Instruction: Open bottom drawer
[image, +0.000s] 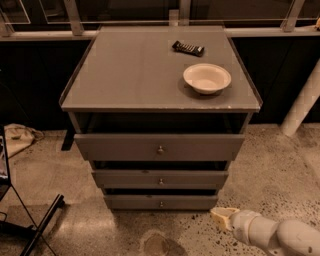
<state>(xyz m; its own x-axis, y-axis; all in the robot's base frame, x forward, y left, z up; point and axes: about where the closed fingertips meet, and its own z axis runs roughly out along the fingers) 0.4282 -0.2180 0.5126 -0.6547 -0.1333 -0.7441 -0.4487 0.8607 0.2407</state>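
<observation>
The grey cabinet (160, 75) stands in the middle with three drawers. The bottom drawer (135, 202) is the lowest, narrowest front, with a tiny round knob (161, 203) at its centre. The middle drawer (125, 179) and the taller top drawer (120, 147) sit above it, each with a like knob. My gripper (221, 218) is low at the right on the end of the white arm (270, 234), just right of and a little below the bottom drawer's right end, apart from it.
A white bowl (207, 78) and a black remote (188, 48) lie on the cabinet top. A white post (302, 105) stands at the right. A black stand leg (42, 223) and a cloth (17, 137) are on the speckled floor at the left.
</observation>
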